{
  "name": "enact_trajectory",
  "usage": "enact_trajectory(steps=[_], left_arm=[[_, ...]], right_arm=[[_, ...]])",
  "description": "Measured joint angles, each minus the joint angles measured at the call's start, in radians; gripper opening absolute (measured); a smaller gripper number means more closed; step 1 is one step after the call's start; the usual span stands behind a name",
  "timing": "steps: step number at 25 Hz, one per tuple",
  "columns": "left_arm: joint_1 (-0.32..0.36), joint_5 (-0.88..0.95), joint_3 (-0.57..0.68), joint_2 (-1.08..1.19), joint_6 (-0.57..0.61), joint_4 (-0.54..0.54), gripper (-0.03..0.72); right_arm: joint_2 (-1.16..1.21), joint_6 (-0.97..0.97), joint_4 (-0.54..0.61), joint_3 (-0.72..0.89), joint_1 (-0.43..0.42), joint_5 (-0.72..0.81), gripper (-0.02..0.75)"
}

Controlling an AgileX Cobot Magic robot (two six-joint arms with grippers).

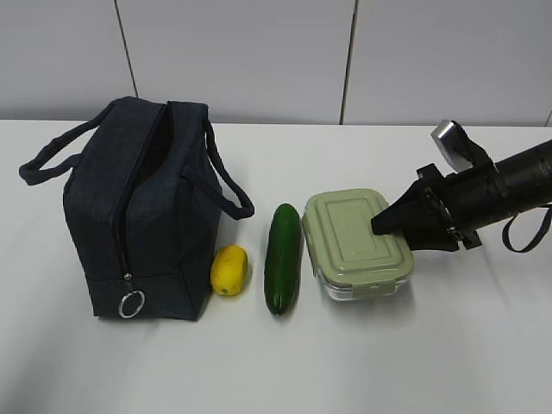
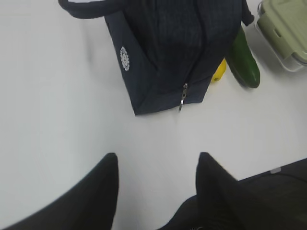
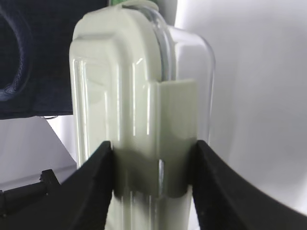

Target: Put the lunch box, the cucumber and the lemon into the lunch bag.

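Observation:
The navy lunch bag [image 1: 138,207] stands upright at the left, its silver ring pull [image 1: 131,304] hanging low on the near end. To its right lie the yellow lemon [image 1: 229,270], the dark green cucumber [image 1: 284,257] and the green-lidded lunch box [image 1: 349,237] in a row on the table. My right gripper [image 1: 379,226] reaches in from the right and is shut on the lunch box [image 3: 124,86] at its right end, pinching its upper edge. My left gripper [image 2: 158,155] hovers open over bare table in front of the lunch bag [image 2: 177,43], holding nothing.
The white table [image 1: 362,362] spreads out in front of and to the right of the objects. A grey panelled wall [image 1: 259,52] closes off the back. The bag's two loop handles [image 1: 226,185] droop to either side. The left arm does not show in the exterior view.

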Motion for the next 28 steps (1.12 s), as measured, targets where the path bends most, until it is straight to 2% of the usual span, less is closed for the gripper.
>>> enact_trajectory(steps=[11, 12, 15, 28], left_arm=[[0.000, -0.018, -0.137, 0.258, 0.046, -0.064, 0.363], [0.000, -0.021, -0.145, 0.286, 0.057, -0.076, 0.363], [0.000, -0.028, -0.165, 0.352, 0.098, -0.112, 0.363], [0.000, -0.089, -0.255, 0.519, 0.143, -0.120, 0.363]], right_arm=[[-0.108, 0.052, 0.000, 0.002, 0.000, 0.002, 0.361], [-0.122, 0.059, 0.000, 0.002, 0.000, 0.002, 0.386], [-0.162, 0.071, 0.002, 0.002, 0.000, 0.007, 0.361], [-0.246, 0.123, 0.074, 0.003, 0.000, 0.020, 0.361]])
